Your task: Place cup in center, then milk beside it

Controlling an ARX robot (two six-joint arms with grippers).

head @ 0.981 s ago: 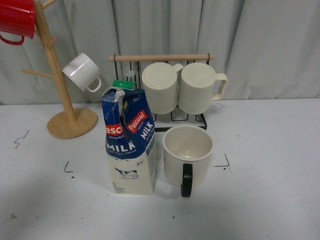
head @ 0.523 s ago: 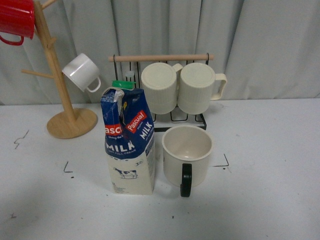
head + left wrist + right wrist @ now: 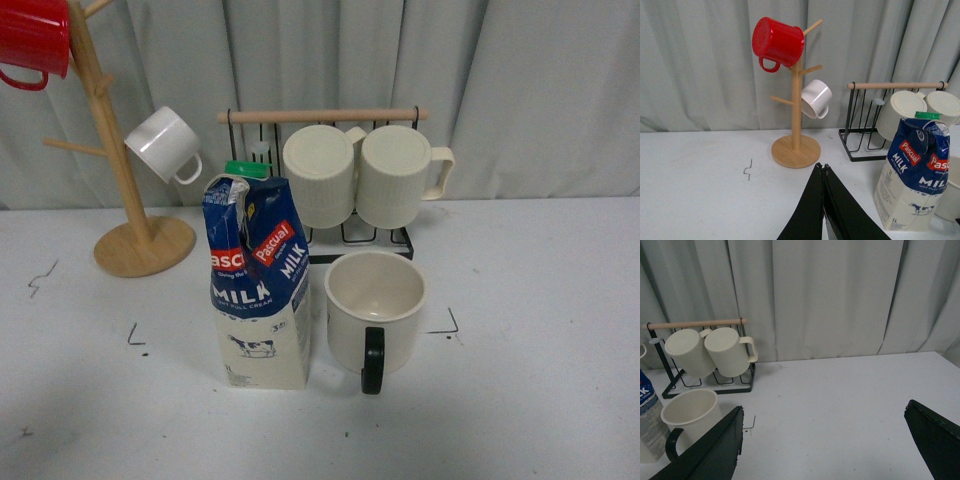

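Observation:
The cup (image 3: 375, 312), a wide cream mug with its black handle facing me, stands upright on the center (image 3: 180, 345), the white patch framed by black corner marks. The blue-and-white milk (image 3: 258, 300) carton stands upright close on the cup's left, with a narrow gap between them. Neither gripper shows in the front view. My left gripper (image 3: 822, 167) is shut on nothing, well above the table, with the milk (image 3: 917, 175) off to one side. My right gripper (image 3: 824, 412) is open and empty over bare table, apart from the cup (image 3: 690, 412).
A wire rack (image 3: 325, 245) holding two ribbed cream mugs (image 3: 360, 175) stands right behind the cup. A wooden mug tree (image 3: 130, 220) at the back left carries a red mug (image 3: 35, 40) and a small white mug (image 3: 165, 145). A grey curtain closes the back.

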